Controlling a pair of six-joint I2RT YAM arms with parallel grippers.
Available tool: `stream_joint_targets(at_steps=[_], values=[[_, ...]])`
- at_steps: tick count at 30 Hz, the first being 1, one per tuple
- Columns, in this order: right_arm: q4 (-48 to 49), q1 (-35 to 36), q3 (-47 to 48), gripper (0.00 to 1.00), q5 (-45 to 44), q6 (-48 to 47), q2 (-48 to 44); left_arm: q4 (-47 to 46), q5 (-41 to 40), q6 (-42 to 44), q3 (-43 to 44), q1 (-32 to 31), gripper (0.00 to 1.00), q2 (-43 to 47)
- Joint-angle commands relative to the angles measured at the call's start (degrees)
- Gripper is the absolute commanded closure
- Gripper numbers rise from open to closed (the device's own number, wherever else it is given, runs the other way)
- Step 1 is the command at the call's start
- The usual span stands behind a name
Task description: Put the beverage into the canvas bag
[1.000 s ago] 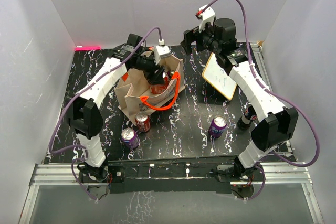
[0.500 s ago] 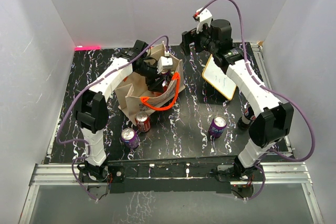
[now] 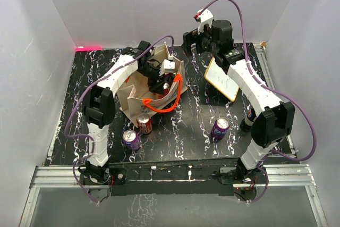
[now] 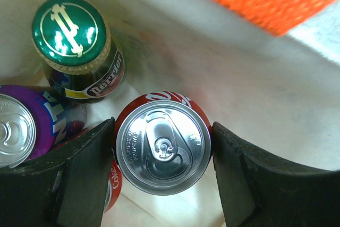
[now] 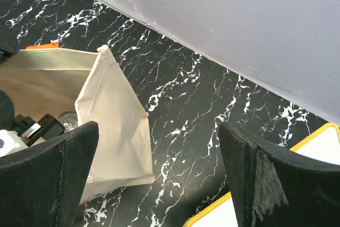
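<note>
Inside the canvas bag (image 4: 255,94) a red can (image 4: 163,147) is clasped upright by the left gripper (image 4: 162,158), likely for release; the right gripper (image 5: 159,176) is spread empty near the table (image 5: 186,94)'s far edge.

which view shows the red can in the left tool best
Left wrist view: the red aluminium cola can, silver lid and tab clear, sits between the fingers of the left tool. The top external view mostly hides it behind the left arm; the right wrist view shows mainly the black marbled table and grey wall.
</note>
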State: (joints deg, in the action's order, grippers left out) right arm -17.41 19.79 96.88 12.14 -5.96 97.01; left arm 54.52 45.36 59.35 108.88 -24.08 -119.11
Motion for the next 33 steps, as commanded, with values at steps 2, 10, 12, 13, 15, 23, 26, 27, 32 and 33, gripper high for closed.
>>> stream_joint_targets(at_steps=[2,10,12,13,15,23,26,27,32,33], values=[[3.5,-0.2,3.1,0.0,-0.4,-0.7,0.2,6.1,6.5,7.0,5.3,0.8,1.0,-0.7],[3.2,-0.2,2.8,0.0,-0.9,-1.3,0.3,9.9,6.7,11.8,8.7,1.2,1.0,-4.3],[3.1,-0.3,2.8,0.0,-1.1,-1.3,0.3,11.6,6.7,13.0,10.3,1.3,1.0,-5.5],[3.1,-0.2,2.7,0.0,-1.1,-1.4,0.3,12.0,6.8,13.1,11.0,1.3,1.0,-6.0],[3.1,-0.2,2.6,0.0,-1.3,-1.5,0.4,12.3,6.8,13.4,11.6,1.3,1.0,-6.9],[2.6,-0.3,3.2,0.0,-1.5,-1.8,1.1,13.2,6.5,15.5,13.0,1.4,0.95,-9.4],[2.6,-0.3,1.6,0.0,-1.7,-2.0,0.0,13.3,5.6,17.0,12.8,1.4,0.93,-10.0],[2.6,-0.3,1.2,0.0,-1.6,-2.0,-0.2,13.4,5.1,17.9,12.8,1.4,0.93,-10.3],[2.6,-0.3,0.4,0.0,-1.4,-2.0,-0.5,14.2,5.1,19.2,13.4,1.4,0.93,-11.3],[2.6,-0.3,0.4,0.0,-1.3,-2.0,-0.5,14.2,5.2,19.2,13.4,1.4,0.92,-11.4]])
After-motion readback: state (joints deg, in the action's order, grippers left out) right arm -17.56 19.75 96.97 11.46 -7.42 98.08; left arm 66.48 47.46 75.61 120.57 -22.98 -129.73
